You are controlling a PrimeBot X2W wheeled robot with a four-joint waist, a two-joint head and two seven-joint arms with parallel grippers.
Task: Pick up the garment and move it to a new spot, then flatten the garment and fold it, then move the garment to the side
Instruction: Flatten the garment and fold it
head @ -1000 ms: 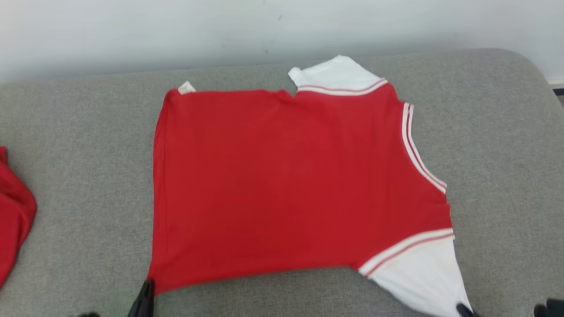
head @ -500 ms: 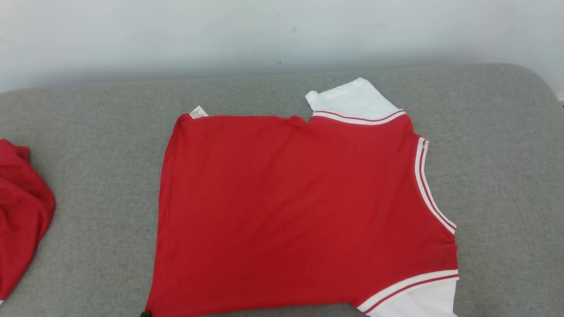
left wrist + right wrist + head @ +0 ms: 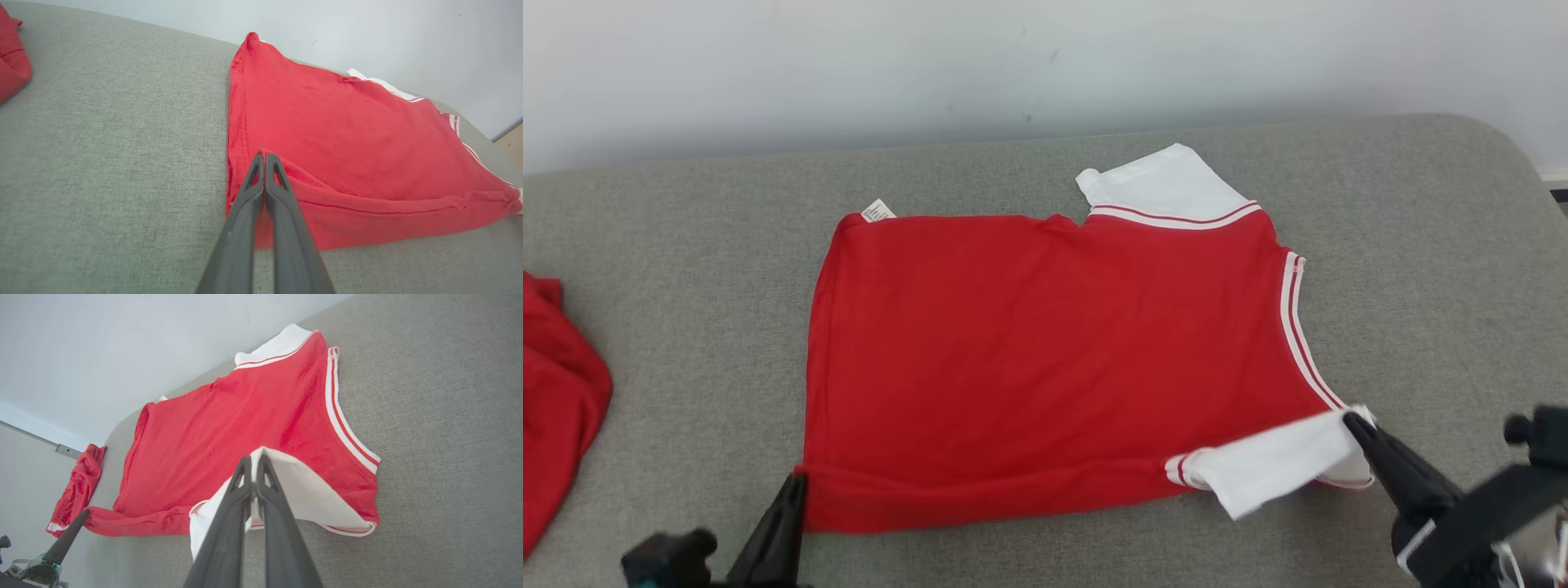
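The garment (image 3: 1045, 343) is a red shirt with white sleeves and striped trim, spread flat on the grey cushion (image 3: 686, 245). My left gripper (image 3: 796, 480) is shut on its near left hem corner, lifted and rolled a little inward; the left wrist view shows that gripper (image 3: 264, 156) pinching the red hem (image 3: 347, 212). My right gripper (image 3: 1349, 420) is shut on the near white sleeve (image 3: 1274, 465), which is folded over onto the red body. In the right wrist view the gripper (image 3: 254, 459) pinches that sleeve (image 3: 310, 498). The far sleeve (image 3: 1160, 184) lies flat.
A second crumpled red cloth (image 3: 556, 392) lies at the cushion's left edge. A pale wall (image 3: 1013, 65) runs behind the cushion. Bare grey cushion stretches to the right of the shirt (image 3: 1437, 269) and between the two cloths.
The camera shifted between frames. Both grippers came up into view, lifting the near hem and folding the near white sleeve inward over the red body.
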